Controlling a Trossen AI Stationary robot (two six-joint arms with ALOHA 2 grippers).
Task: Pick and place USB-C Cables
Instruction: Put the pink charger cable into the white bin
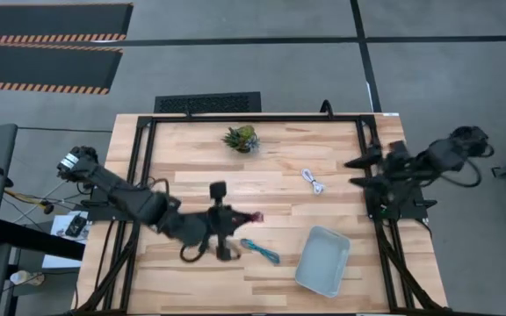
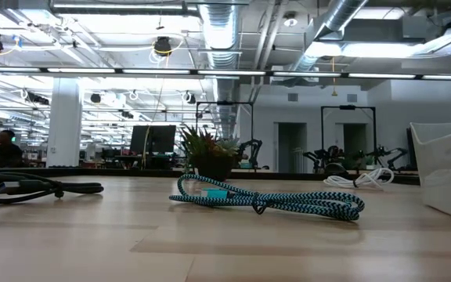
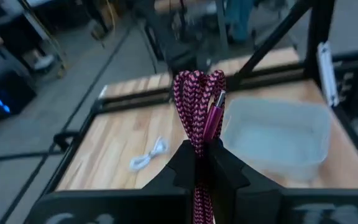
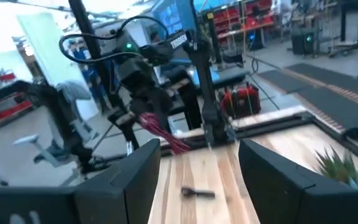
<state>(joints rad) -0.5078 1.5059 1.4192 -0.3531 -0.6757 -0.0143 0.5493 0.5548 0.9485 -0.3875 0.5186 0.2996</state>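
My left gripper [image 1: 238, 217] hangs over the table's middle, shut on the maroon-red cable [image 1: 254, 215]. The teal-blue cable [image 1: 260, 251] lies flat on the wood just toward the near edge, between that gripper and the pale blue tray [image 1: 323, 260]. A white cable [image 1: 313, 182] lies toward the far right, and a black cable [image 2: 30, 188] lies under the left arm. My right gripper [image 1: 356, 172] waits open at the table's right side. My left gripper [image 3: 201, 155] pinches the bundled maroon-red cable between its two fingers, several strands together, at the bundle's middle [image 3: 197, 144]. The looped end [image 3: 197, 87] and a metallic pink connector [image 3: 215, 115] stick out past the fingertips. The cable is lifted clear of the table.
A small green spiky plant [image 1: 241, 138] stands near the far edge. A black frame [image 1: 143, 167] runs along the table's left, far and right sides. Bare wood shows between the white cable and the tray.
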